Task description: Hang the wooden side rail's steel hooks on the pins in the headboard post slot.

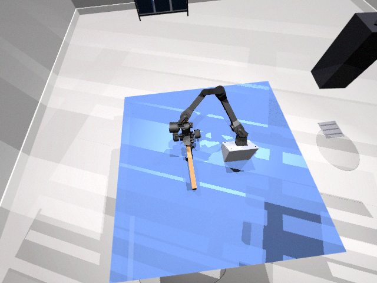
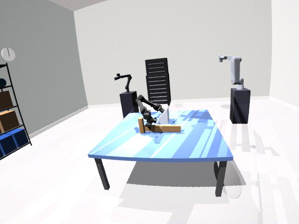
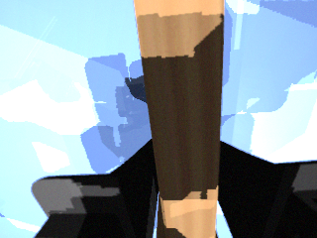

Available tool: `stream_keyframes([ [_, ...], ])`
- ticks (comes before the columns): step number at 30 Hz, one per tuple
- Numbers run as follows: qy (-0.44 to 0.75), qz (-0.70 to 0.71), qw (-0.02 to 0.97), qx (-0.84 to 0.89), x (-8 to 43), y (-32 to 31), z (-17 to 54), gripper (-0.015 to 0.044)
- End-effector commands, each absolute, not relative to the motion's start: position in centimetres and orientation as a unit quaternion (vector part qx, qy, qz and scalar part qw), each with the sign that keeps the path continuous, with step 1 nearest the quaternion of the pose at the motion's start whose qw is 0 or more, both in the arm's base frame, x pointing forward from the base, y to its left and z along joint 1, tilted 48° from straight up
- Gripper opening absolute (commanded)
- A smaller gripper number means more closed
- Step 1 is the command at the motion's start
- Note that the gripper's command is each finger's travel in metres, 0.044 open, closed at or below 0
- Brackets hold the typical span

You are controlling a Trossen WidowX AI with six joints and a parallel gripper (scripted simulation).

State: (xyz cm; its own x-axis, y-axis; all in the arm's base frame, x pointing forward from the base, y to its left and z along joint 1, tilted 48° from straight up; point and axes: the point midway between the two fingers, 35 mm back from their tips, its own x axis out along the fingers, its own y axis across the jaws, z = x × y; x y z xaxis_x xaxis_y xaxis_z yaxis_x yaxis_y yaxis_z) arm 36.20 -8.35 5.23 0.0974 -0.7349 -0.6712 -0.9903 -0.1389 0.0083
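Note:
The wooden side rail (image 1: 191, 168) (image 2: 169, 128) (image 3: 184, 109) lies lengthwise, near level, its far end low at the table; a small gap beneath it cannot be ruled out. My gripper (image 1: 188, 144) (image 2: 149, 127) (image 3: 178, 137) is shut on the rail near its post end, one finger on each side. The headboard post (image 2: 140, 125) stands upright at the left in the exterior view, and the rail's near end is close beside it. The arm hides most of the post in the top view. The hooks, slot and pins are too small or hidden, so whether they touch cannot be told.
The blue table (image 1: 158, 231) (image 2: 154, 150) carries everything. The arm's pale wedge-shaped base (image 1: 239, 154) (image 2: 164, 117) stands to the right of the gripper in the top view. The arm arches over the back of the table. Shelves and other robots on pedestals stand off the table.

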Motion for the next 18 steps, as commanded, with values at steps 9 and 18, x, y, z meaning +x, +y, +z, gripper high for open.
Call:
stream_keyframes([
  [9,0.611,0.272,0.23,-0.707,36.35,-8.33,5.21,0.0],
  [18,0.611,0.272,0.23,-0.707,36.36,-8.43,5.12,0.0],
])
